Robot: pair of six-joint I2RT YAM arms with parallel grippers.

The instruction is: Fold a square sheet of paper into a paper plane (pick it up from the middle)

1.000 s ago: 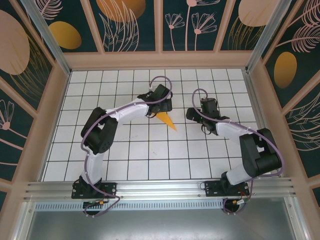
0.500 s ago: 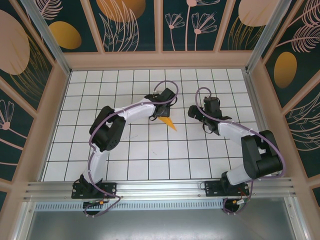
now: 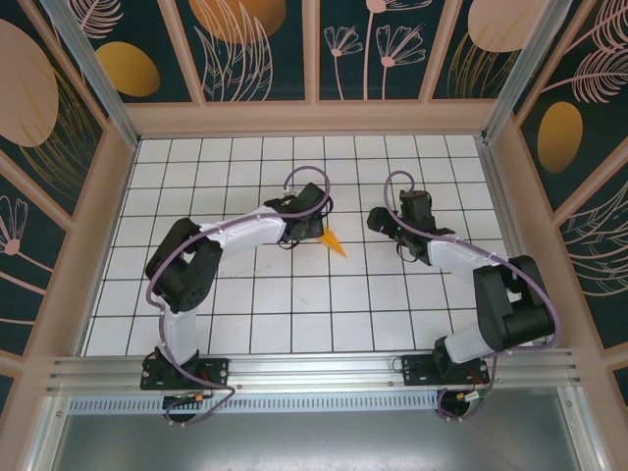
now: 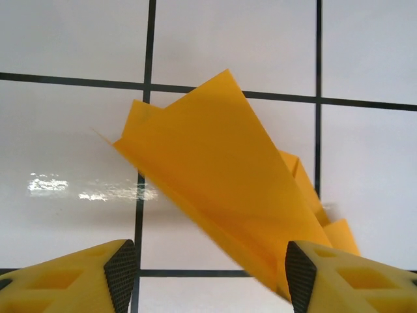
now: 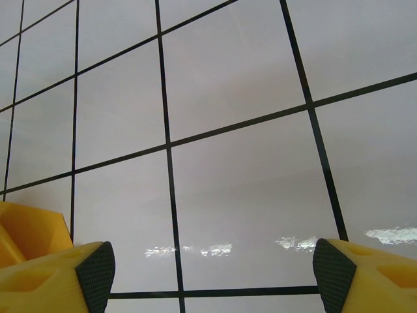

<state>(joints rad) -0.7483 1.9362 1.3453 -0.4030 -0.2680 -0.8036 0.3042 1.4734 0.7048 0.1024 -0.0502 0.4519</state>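
From above, the left arm [image 3: 235, 231] reaches over the white gridded counter [image 3: 294, 304]. The left jaws sit right over the wide end of the paper plane [image 3: 335, 243], whose orange pointed tip pokes out from beneath them toward the near right. The right jaws hang just to the right of the plane, apart from it and facing the left jaws. This view does not show how wide either pair stands.

In the left wrist view the left jaws are spread, with their black ribbed pads [image 4: 121, 274] at the bottom corners. The plane [image 4: 215, 176] lies on the counter between and ahead of them, its folded layers fanning out away from the jaws. It narrows toward the right-hand finger, where its edge meets the pad. The left-hand finger is clear of the paper, so nothing is pinched.

In the right wrist view the right jaws stand wide apart, pads [image 5: 96, 270] low in the corners, with bare counter tiles between them.
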